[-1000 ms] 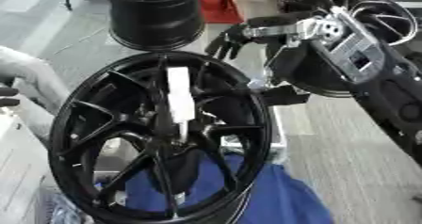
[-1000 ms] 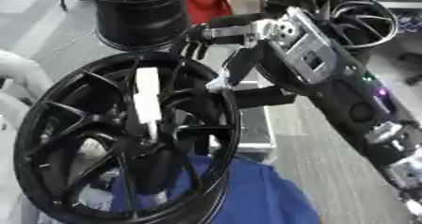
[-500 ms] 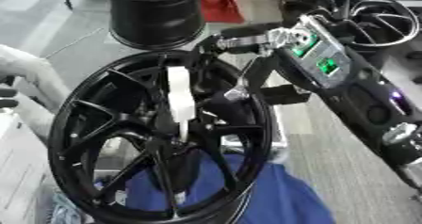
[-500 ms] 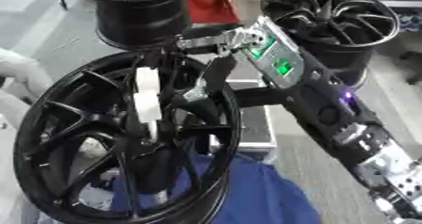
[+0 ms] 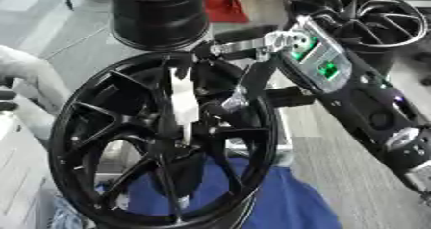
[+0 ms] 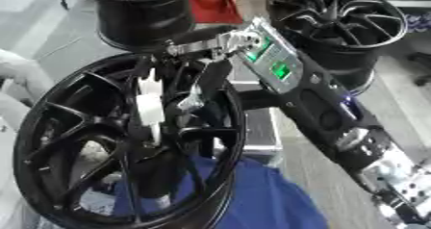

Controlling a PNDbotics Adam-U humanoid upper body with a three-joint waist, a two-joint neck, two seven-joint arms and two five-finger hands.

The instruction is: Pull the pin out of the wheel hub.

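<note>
Wheel hub: a big black spoked wheel hub (image 5: 160,141) stands tilted on its rim in the foreground, its open face turned up toward us.
Pin: a white, long pin (image 5: 183,103) stands upright at the middle of the spokes, its lower end down in the hub's centre and its top near the upper rim.
Right hand: the right hand (image 5: 240,55) comes in from the right on a black arm with green lights and reaches over the upper rim; its fingers (image 5: 215,47) stretch toward the top of the pin, one lower finger angling down among the spokes. From here I cannot tell whether they touch the pin or have closed on it.
Left hand: just shows at the far left edge.
Underneath: a blue cloth (image 5: 278,199) lies bunched beneath the lower rim, with a silver-edged case (image 6: 261,127) just behind the wheel.
Behind: two more black wheels, one (image 5: 160,11) at the far left and one (image 6: 336,11) at the far right, with something red (image 6: 210,2) between them.
</note>
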